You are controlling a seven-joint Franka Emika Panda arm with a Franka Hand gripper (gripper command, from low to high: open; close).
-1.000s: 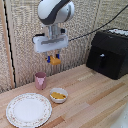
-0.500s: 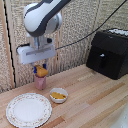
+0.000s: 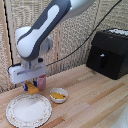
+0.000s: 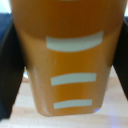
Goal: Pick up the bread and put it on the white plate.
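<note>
**Operator:** What are your fingers doing right now?

**Spotter:** Your short blue-tipped fingers [image 3: 26,87] are clamped on the bread [image 3: 33,88], a small flat orange-brown slab. In the exterior view it hangs from under the flat white block of the hand [image 3: 31,85], clear of the worktop. In the wrist view the bread [image 4: 69,55] fills nearly the whole picture: an orange face with three pale stripes across it, and the dark fingers [image 4: 10,70] pressing on both of its long sides.

**Operator:** Where does that put the bread against the plate?

**Spotter:** You hold it above the far edge of the large round white plate with the speckled golden rim [image 3: 15,115], not touching it. The plate lies flat on the light wooden worktop [image 3: 95,102], toward the exterior view's left.

**Operator:** What else is close to you?

**Spotter:** A small white bowl [image 3: 58,95] with yellow-orange food pieces heaped in it sits just beside the plate, on the exterior view's right of the bread. A small pink cup [image 3: 42,81] stands right behind your hand, partly hidden by it. Well apart, at the exterior view's right, a black boxy appliance [image 3: 107,52] rests on the worktop, and a black cable [image 3: 80,46] runs across the slatted wall behind your arm.
</note>
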